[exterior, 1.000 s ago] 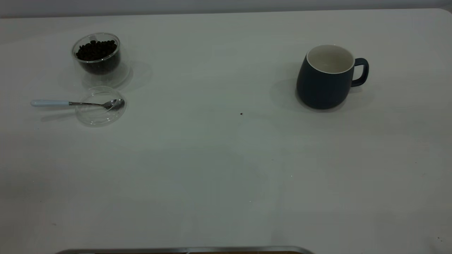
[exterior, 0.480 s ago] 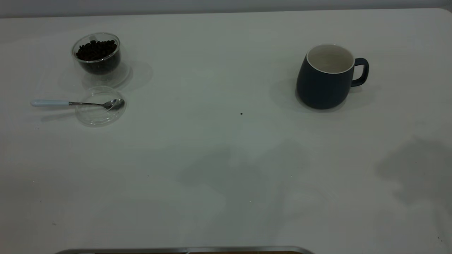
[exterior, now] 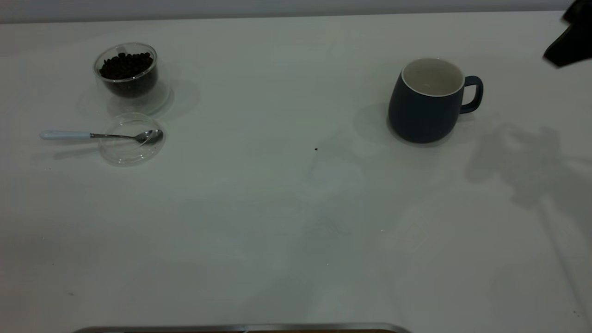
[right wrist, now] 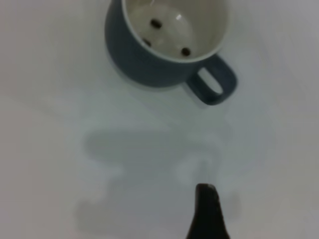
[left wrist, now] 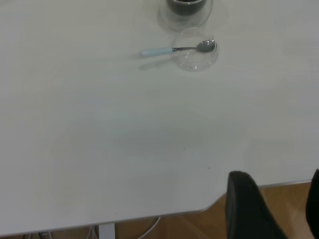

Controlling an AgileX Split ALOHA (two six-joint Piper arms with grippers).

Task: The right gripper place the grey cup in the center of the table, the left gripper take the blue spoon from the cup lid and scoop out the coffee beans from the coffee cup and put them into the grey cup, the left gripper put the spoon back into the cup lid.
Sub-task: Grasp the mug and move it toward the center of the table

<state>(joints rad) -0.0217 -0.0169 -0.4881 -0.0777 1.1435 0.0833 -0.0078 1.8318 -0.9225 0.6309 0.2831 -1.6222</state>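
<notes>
On the near side of the white tabletop [exterior: 277, 222], well short of the grey cup [exterior: 428, 101], nothing stands but soft shadows and a thin metal edge [exterior: 240, 328] at the very front. A tiny dark speck [exterior: 316, 149] lies on the bare surface a little nearer than the grey cup and off toward the glassware. The grey cup stands upright on the right part of the tabletop, its handle pointing away from the glassware; the right wrist view looks down into it and shows three coffee beans [right wrist: 156, 23] on its pale floor. Far across from the grey cup, at about its depth, sits the cup lid [exterior: 132, 139] with the blue spoon [exterior: 99, 135] resting across it, bowl inside the lid and pale handle reaching out over the tabletop away from the grey cup. Just beyond the lid, close beside it, the coffee cup [exterior: 127, 76] stands upright, heaped with dark beans. Farther back than the grey cup and out past its handle, the right pincer [exterior: 570, 41] hangs above the tabletop edge, touching nothing; it is open. The left pincer [left wrist: 271, 209] is off the tabletop's corner, well away from the spoon, its two fingers spread apart and gripping nothing.
</notes>
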